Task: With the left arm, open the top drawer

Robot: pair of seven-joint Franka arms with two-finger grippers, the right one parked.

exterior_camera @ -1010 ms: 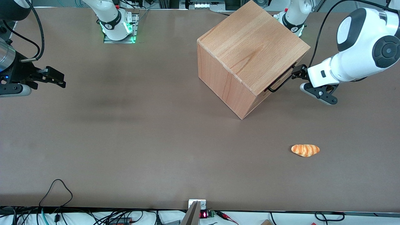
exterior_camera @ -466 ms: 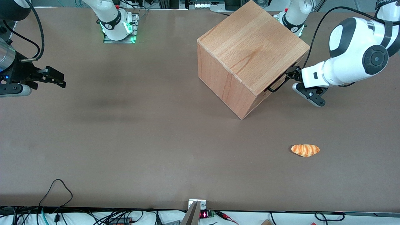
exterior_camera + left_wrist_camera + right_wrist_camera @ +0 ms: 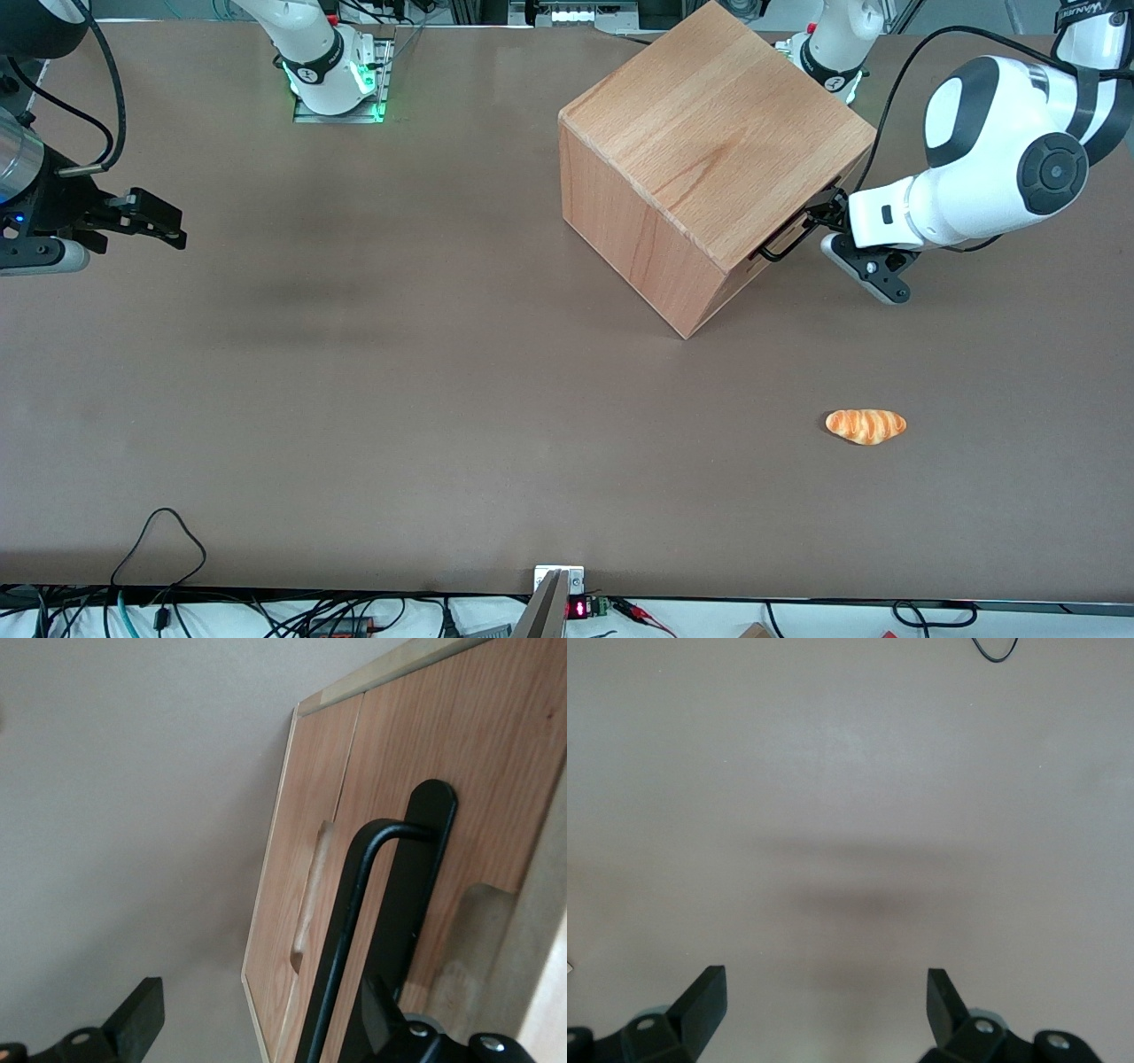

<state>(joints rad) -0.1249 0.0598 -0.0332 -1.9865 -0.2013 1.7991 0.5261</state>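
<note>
Upper right of the front view, the gripper (image 3: 819, 232) hangs at the top drawer's handle (image 3: 784, 241), jaws wide around it, unclosed; clamping, then pulling comes next.

A small orange bread roll (image 3: 866, 426) with pale stripes lies alone on the brown worktop (image 3: 354, 399), nearer the front camera than the big wooden box (image 3: 700, 151). A thin black cable (image 3: 158, 540) makes a loop near the worktop's front edge, toward the parked arm's end.
</note>
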